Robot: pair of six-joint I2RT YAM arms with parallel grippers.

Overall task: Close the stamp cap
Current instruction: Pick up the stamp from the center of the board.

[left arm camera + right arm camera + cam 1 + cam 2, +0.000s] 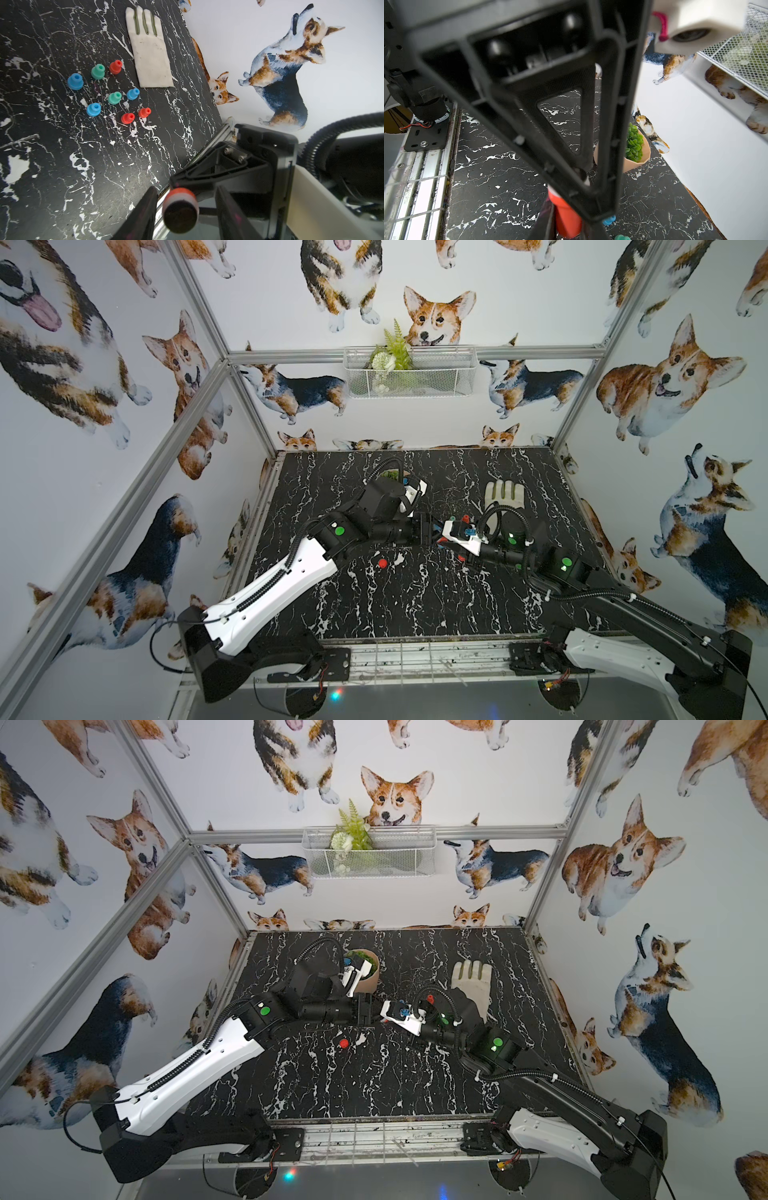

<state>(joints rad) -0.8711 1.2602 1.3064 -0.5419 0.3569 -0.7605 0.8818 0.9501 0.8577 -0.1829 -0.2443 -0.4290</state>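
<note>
Left wrist view: stamp (180,212), judged light, stiff, slick, sits between parted fingers of your left claw (186,191); right claw (568,224) pinches its barrel. Grip barrel, not inked face.

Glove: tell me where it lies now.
In both top views the glove lies flat on the right rear of the table, its fingers toward the back wall, with the small coloured stamps just left of its cuff.

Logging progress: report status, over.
Right end effector shut on stamp. Left end effector open around its uncapped face. Red cap on table. Nothing blocking.
</note>
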